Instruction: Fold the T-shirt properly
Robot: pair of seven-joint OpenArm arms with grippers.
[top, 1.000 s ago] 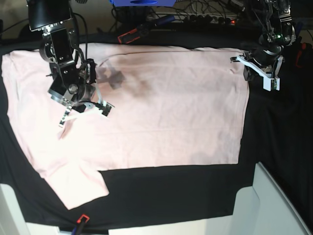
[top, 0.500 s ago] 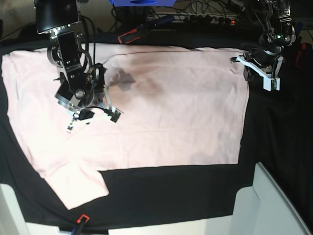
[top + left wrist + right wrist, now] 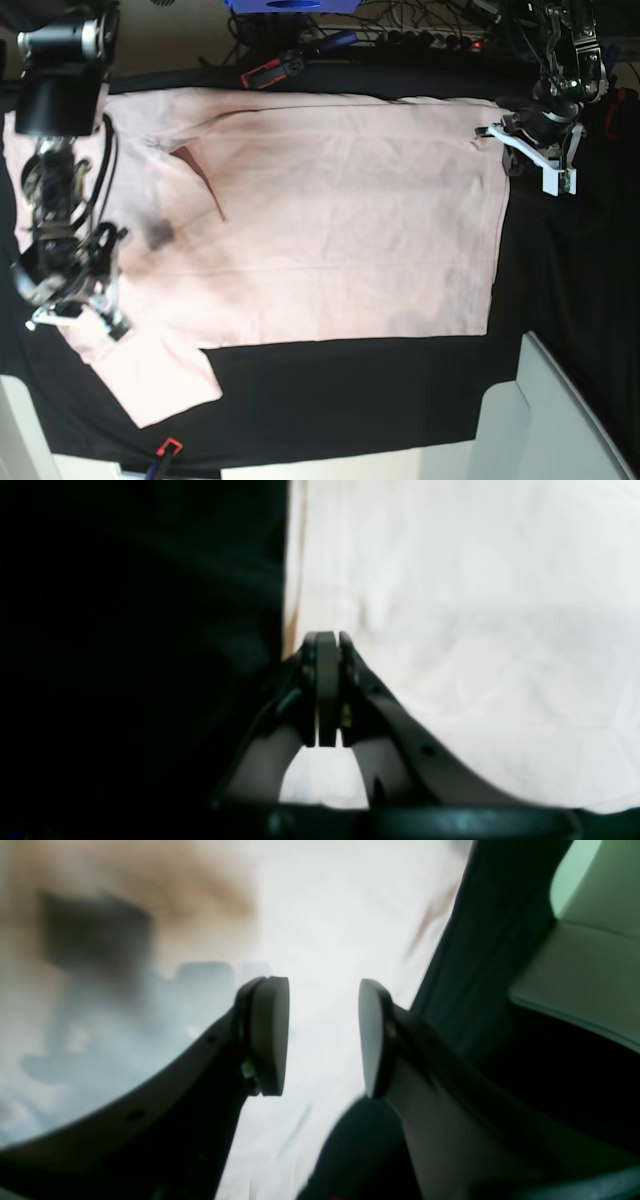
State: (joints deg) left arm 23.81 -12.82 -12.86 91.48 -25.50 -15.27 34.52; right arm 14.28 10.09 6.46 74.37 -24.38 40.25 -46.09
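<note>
Lying flat, the T-shirt is unfolded; right hand parted, left hand closed, empty.

No text or labels can be read.

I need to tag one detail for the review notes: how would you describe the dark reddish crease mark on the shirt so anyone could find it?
Start with the pale pink T-shirt spread across the black table cloth in the base view. Go to its upper part on that view's left, beyond the right pincer. There the crease mark is a thin dark reddish line slanting down, the only sharp dark streak on otherwise plain fabric.
</note>
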